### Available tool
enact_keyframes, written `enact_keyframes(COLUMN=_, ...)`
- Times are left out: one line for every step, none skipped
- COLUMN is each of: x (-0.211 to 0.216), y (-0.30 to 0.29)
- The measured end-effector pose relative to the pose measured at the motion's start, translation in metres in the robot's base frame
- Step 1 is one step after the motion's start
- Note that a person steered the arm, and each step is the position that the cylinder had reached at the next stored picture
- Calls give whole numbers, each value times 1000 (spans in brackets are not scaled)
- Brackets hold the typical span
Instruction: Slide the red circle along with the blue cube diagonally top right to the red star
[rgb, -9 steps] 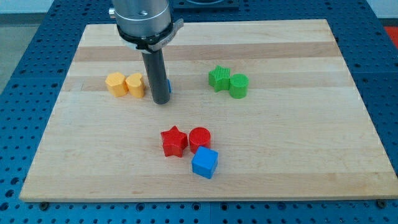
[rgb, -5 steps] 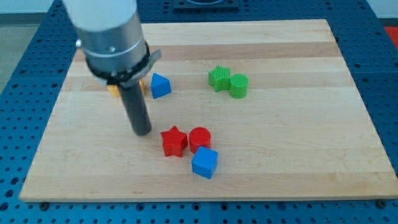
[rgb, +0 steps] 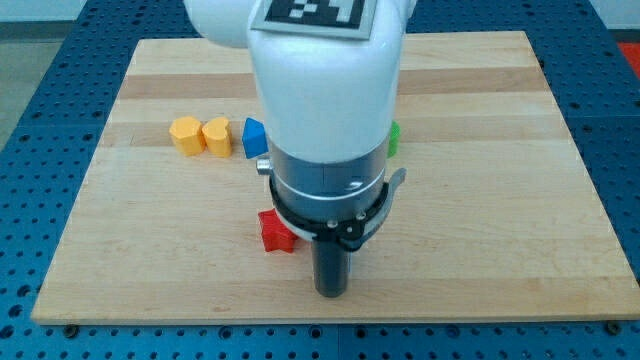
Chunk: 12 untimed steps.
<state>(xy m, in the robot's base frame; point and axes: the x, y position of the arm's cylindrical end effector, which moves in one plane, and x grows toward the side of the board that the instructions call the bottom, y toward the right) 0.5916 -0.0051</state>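
Observation:
My tip (rgb: 331, 292) rests near the board's bottom edge, below and right of the red star (rgb: 275, 231), which shows only partly at the arm's left. The arm's body hides the red circle and the blue cube, so I cannot tell where they lie or whether the tip touches them.
Two yellow blocks (rgb: 200, 134) sit at the upper left with a blue block (rgb: 253, 138) beside them, partly hidden. A sliver of a green block (rgb: 394, 138) shows right of the arm. The wooden board (rgb: 500, 200) ends just below the tip.
The arm has swung from the left of the red star down and right to the bottom centre. It now covers the red circle, the blue cube and most of the green blocks.

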Motion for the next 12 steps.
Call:
enact_keyframes(x=-19, y=3)
enact_keyframes(x=-19, y=3)
enact_keyframes(x=-34, y=5)
enact_keyframes(x=-66, y=12)
enact_keyframes(x=-83, y=35)
enact_keyframes(x=-102, y=40)
enact_keyframes(x=-95, y=39)
enact_keyframes(x=-71, y=37)
enact_keyframes(x=-70, y=13)
enact_keyframes(x=-74, y=2)
enact_keyframes(x=-96, y=6)
enact_keyframes(x=-105, y=21)
